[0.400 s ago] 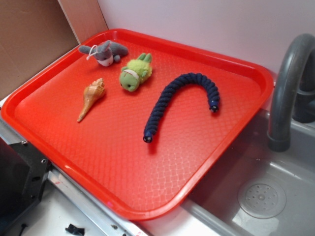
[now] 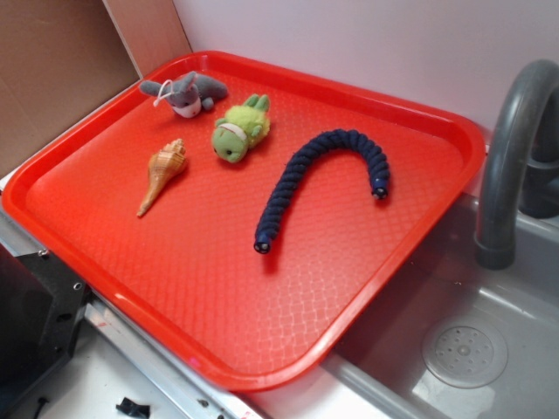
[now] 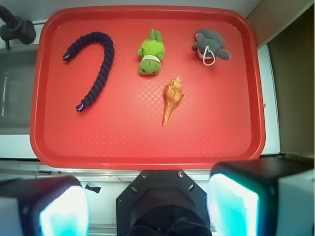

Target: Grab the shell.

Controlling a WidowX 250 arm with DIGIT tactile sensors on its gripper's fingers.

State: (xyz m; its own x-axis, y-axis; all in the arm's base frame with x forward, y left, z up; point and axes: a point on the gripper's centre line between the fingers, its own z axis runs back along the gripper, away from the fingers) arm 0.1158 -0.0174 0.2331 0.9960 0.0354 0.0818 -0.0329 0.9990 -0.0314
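Gripper high above the tray's near edge, jaws spread wide, holding nothing. Shell lies flat on the red tray, toward 12 o'clock from the gripper in the wrist view, green plush at its 11, grey plush at its 1, both close but apart. Best approach, I'd say: descend over the ridged wide end, jaws across the short axis, clear of the plush. Both views show the sink and faucet; the exterior view doesn't show the gripper.
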